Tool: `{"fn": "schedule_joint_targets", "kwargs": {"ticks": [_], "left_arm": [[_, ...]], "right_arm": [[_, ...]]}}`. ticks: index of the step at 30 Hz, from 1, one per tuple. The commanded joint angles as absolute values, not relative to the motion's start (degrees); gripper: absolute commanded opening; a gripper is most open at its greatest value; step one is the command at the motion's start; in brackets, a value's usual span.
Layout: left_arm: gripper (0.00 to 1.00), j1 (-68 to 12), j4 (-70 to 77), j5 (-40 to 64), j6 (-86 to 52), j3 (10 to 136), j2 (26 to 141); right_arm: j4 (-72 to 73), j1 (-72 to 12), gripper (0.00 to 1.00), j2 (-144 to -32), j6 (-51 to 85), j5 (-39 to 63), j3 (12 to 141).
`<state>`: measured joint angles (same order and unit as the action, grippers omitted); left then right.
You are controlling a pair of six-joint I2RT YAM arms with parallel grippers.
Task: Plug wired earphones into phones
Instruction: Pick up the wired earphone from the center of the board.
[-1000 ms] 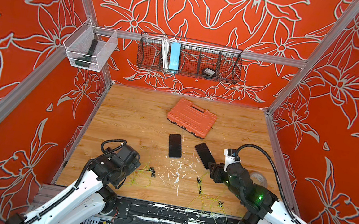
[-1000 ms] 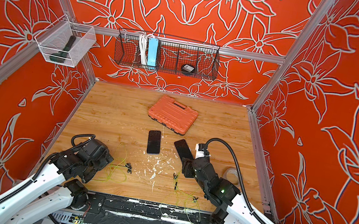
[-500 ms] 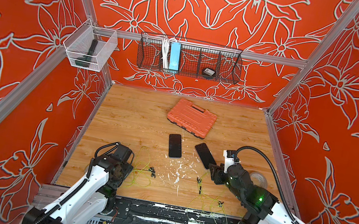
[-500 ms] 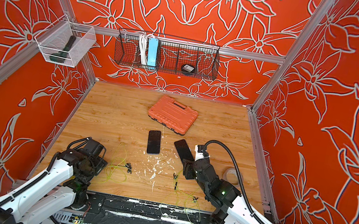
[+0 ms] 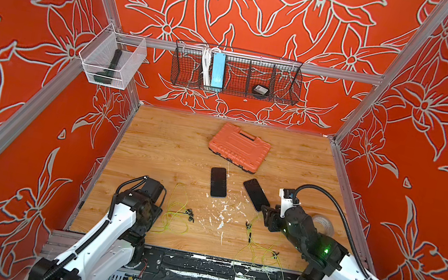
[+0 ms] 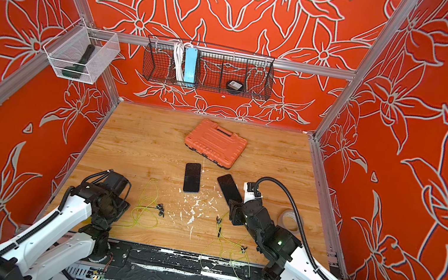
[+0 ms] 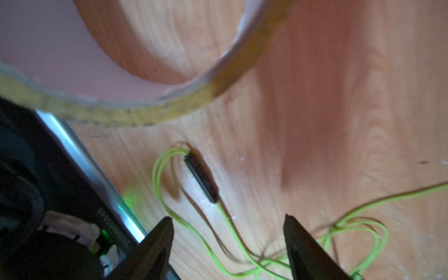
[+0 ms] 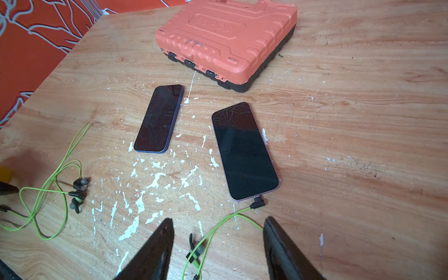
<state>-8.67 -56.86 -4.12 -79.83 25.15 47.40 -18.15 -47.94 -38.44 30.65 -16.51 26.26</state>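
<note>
**Table** [image 5: 172,144]: wood, flecked with white near the centre.

**Left phone** [image 5: 218,182]: flat, screen up, mid-table, nothing plugged into it.

**Right phone** [image 5: 256,194]: flat, screen up, just right of the left phone, angled, its near end by the right arm.

**Plug** [image 8: 258,202]: black, angled, at the right phone's near end. It looks seated in the port, though the joint is too small to be sure.

**Right earphones** [image 5: 257,246]: yellow-green cable trailing from that plug to the near edge.

**Left earphones** [image 5: 175,216]: loose loops at near left, apart from both phones. The black inline piece [image 7: 201,178] lies on the wood.

**Left gripper** [image 7: 228,217]: low over the left earphones' cable, fingers well apart, gripping nothing.

**Right gripper** [image 8: 218,218]: just near of the right phone, fingers spread, with cable lying on the table between them, not pinched.

**Orange case** [image 5: 238,146]: closed, far of the phones.

**Tape roll** [image 5: 323,223]: at the right edge, beside the right arm.
</note>
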Motion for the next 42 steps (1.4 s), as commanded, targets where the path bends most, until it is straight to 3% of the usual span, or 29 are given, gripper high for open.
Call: {"fn": "schedule_joint_targets", "kwargs": {"ticks": [1,7,10,14,22,31,36,42], "left_arm": [[0.71,-8.4,-58.2,-3.3,-82.4,23.0,45.9],[0.67,-8.4,-54.7,-4.8,-82.1,21.8,47.5],[0.5,-8.4,-50.8,-4.7,-80.7,21.3,49.6],[0.2,-8.4,-47.2,-3.8,-77.7,22.5,51.5],[0.0,-8.4,-45.2,-8.9,-63.9,32.4,47.5],[0.0,-8.5,-35.0,-7.6,-41.0,42.2,46.8],[0.0,-8.6,-20.7,4.7,-24.5,43.2,42.0],[0.0,-9.5,-11.4,19.7,-15.9,44.0,41.4]], "right_arm": [[-18.0,-47.6,0.61,-38.0,30.1,-17.0,25.4],[-17.9,-47.5,0.6,-38.6,30.1,-16.9,25.6],[-18.2,-47.5,0.59,-38.2,30.1,-17.3,25.6],[-19.1,-47.5,0.59,-37.3,30.1,-17.7,25.7],[-17.5,-47.5,0.59,-36.9,29.8,-13.9,26.4],[-8.4,-47.5,0.58,-41.8,34.5,1.6,31.4],[-1.4,-47.5,0.58,-46.6,39.0,8.0,35.5],[2.8,-47.5,0.58,-51.6,38.8,9.8,38.6]]}}
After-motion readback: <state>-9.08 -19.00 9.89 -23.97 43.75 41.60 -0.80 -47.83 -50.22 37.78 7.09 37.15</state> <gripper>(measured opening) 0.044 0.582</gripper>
